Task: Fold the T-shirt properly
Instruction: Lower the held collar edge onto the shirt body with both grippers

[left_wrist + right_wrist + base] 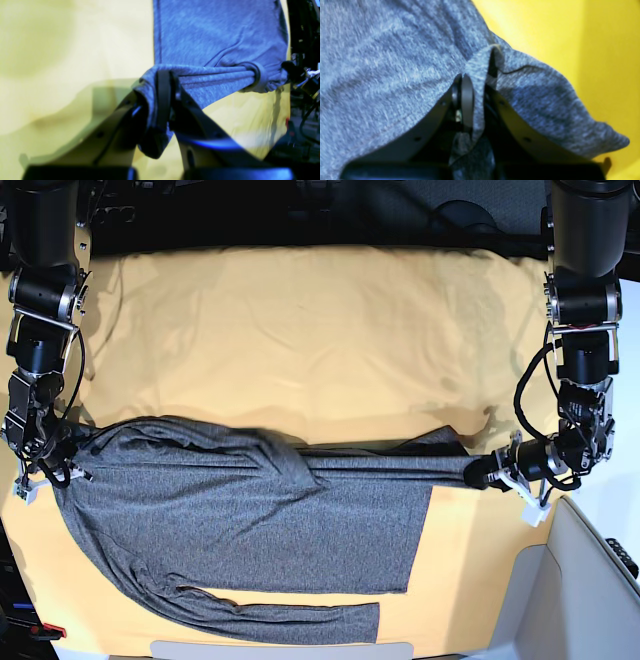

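The dark grey T-shirt (pixel 250 510) lies spread across the front half of the yellow-orange table cloth (pixel 320 330). A long sleeve (pixel 290 618) runs along its near edge. Its upper edge is pulled taut into a narrow band between both grippers. At the right of the base view, my left gripper (pixel 487 472) is shut on a bunched corner of the shirt (pixel 220 37); the left wrist view shows fabric wedged between its fingers (pixel 162 85). On the left, my right gripper (pixel 70 455) is shut on a fold of the shirt (pixel 382 75), which stands pinched between its fingers (pixel 467 100).
The cloth is wrinkled toward the back and covers the whole table. A pale grey bin or panel (pixel 590 580) stands off the table's front right corner. Dark equipment and cables line the far edge (pixel 330 210). Both arm columns rise at the table's left and right sides.
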Available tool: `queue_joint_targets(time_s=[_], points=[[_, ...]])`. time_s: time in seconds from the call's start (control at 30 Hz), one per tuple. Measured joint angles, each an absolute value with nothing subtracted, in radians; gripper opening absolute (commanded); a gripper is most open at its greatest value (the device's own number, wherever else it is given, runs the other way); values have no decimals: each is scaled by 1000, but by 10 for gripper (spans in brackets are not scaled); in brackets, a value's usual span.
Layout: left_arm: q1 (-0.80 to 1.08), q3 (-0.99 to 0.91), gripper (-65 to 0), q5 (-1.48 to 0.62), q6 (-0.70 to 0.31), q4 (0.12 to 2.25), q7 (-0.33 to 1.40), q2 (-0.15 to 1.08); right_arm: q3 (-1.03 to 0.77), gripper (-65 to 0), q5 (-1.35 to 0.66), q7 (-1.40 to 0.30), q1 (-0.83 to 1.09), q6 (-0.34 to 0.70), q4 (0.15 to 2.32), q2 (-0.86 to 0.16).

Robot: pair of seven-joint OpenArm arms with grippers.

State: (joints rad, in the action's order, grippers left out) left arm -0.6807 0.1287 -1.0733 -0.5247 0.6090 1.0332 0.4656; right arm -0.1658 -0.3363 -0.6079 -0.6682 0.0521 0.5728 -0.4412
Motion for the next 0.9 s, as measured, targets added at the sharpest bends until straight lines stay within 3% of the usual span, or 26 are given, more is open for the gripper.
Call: queue_joint_targets(time_s=[0.07,0.13,0.2,0.27,0.4,0.6,0.77,0.9], points=[[-666,130,-647,-1069,-524,649,1114,465,-158,-650,-302,-691,-646,109,635,-441],[-642,126,-648,-1067,-531,727,1196,469,-146,-650,-287,-799,-606,270,744,-445],[-632,64,-648,-1061,-534,778,1160,474,-179,-650,-334,-830,-556,405,823,-437],[-648,8,-648,-1075,-524,749,1038,485,-261,-650,-347,-826,-542,381,813,-419],[-671,92,-648,-998,-528,626,1027,494,-324,-650,-234,-748,-594,223,696,-432],[-545,222,-648,-933,-530,739,1009,479,-245,-650,-116,-612,-554,208,704,-419],[-402,282,-648,-936,-530,968,1029,519,-76,-650,-69,-616,-489,253,809,-437],[-292,292,-648,-908,-531,1239,1213,559,-4,-650,-53,-767,-392,403,1015,-468]])
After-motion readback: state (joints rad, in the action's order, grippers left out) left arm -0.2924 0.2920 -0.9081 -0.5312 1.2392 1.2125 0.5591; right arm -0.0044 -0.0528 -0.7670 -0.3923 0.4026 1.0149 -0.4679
